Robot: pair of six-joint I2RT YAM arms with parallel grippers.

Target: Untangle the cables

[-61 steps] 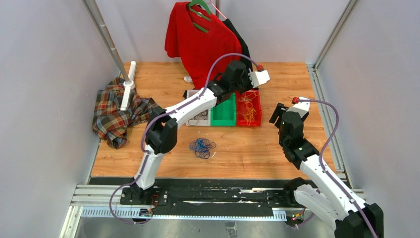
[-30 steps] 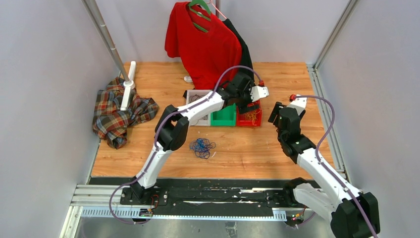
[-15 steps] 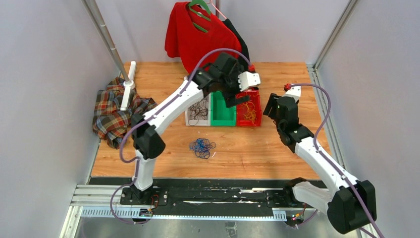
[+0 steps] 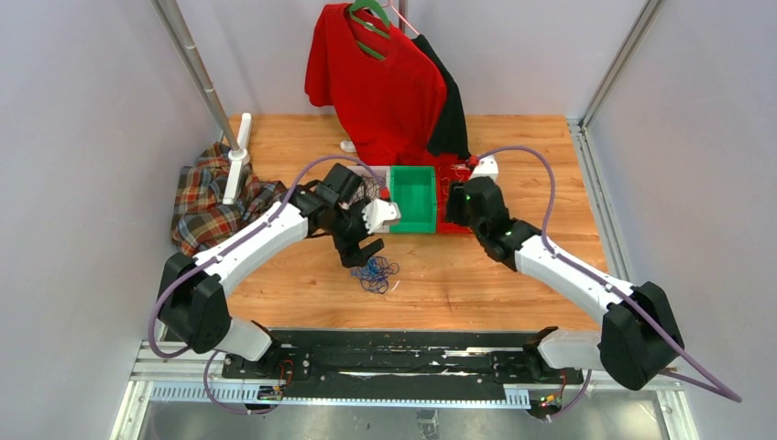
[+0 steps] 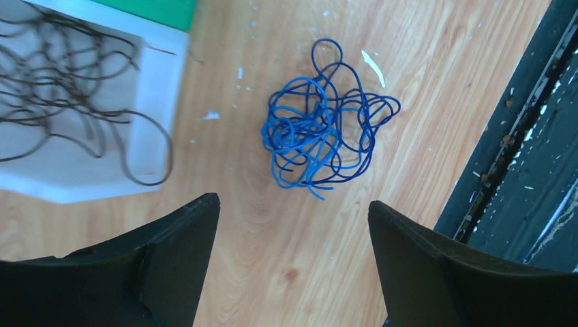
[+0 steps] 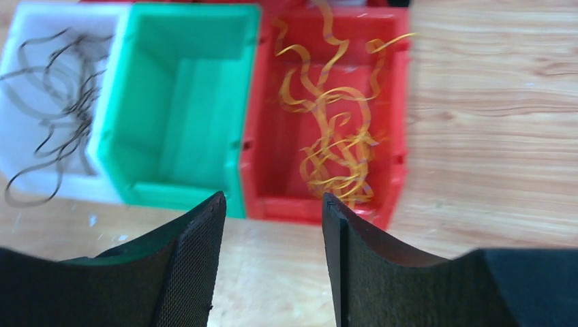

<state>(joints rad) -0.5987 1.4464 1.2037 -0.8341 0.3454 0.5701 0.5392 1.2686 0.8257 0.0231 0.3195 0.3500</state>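
Note:
A tangle of blue cables (image 5: 324, 129) lies on the wooden table (image 4: 513, 275), also seen from above as the blue tangle (image 4: 375, 272). My left gripper (image 5: 293, 204) hovers just behind that tangle, open with nothing between its fingers (image 5: 170, 259); from above the left gripper (image 4: 363, 249) sits at the tangle's far-left side. Black cables (image 6: 54, 116) lie in a white bin (image 6: 112, 194), the green bin (image 6: 177, 116) holds nothing, and yellow cables (image 6: 334, 136) fill the red bin (image 6: 272, 102). My right gripper (image 6: 272, 197) is open, empty, at the red bin's near edge.
A red shirt (image 4: 376, 78) hangs on a hanger at the back, with a black garment behind it. A plaid cloth (image 4: 220, 211) and a white pole base (image 4: 236, 156) lie at the left. The black rail (image 5: 525, 170) runs along the table's near edge.
My left arm swung back from over the red bin and came down to the blue tangle. My right arm reached forward and left to the red bin.

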